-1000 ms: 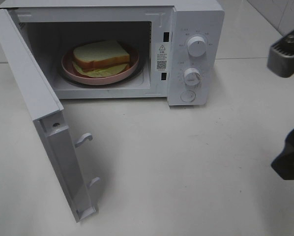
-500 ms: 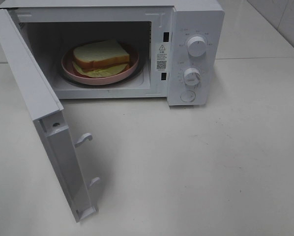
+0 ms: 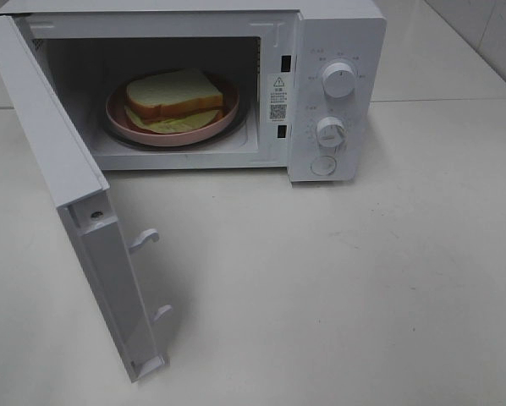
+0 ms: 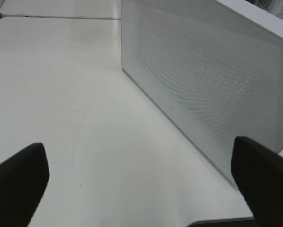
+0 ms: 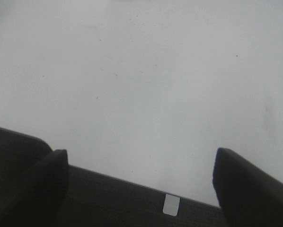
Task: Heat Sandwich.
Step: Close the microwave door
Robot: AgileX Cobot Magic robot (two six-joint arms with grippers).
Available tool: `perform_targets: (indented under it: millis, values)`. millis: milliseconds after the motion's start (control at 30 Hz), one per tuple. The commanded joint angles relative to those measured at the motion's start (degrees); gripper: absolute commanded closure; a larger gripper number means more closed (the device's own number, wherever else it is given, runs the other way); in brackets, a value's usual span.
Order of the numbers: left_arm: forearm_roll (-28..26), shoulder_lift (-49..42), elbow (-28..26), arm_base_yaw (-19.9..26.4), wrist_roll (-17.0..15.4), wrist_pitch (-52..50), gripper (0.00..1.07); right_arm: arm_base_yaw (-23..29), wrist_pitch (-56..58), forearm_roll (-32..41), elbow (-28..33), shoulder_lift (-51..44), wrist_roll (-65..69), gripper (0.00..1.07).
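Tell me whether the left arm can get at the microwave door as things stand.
Probably yes: the door stands swung open right ahead of the open left gripper, nothing between them.

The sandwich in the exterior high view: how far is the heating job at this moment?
Done: the sandwich on its pink plate sits inside the microwave. In hand: nothing; the left gripper and right gripper are open and empty. Left: close the open door, then set the upper knob and lower knob.
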Motion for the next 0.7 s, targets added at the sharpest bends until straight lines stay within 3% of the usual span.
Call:
perform_targets:
  millis: [33,233,533,700]
  values:
    - [-0.29,-0.92,0.17,0.06,-0.23,-0.17,0.09,-2.86,-1.32,0.46,1.55,-2.29,-0.86,0.28]
    - [-0.29,-0.92,0.17,0.06,-0.23,-0.17,0.09,-7.85,-4.87,5.1,4.76,-5.67,-1.09,0.29]
    - [-0.29,-0.92,0.17,0.06,-0.23,-0.17,0.09,-12.32,-12.55,4.58,7.68,-13.41,-1.2,0.31]
    - [-0.23,-0.8,0.17,0.06,-0.23,-0.17,0.09,-12.66,-12.55,4.7,7.39,-13.24,-1.26,0.31]
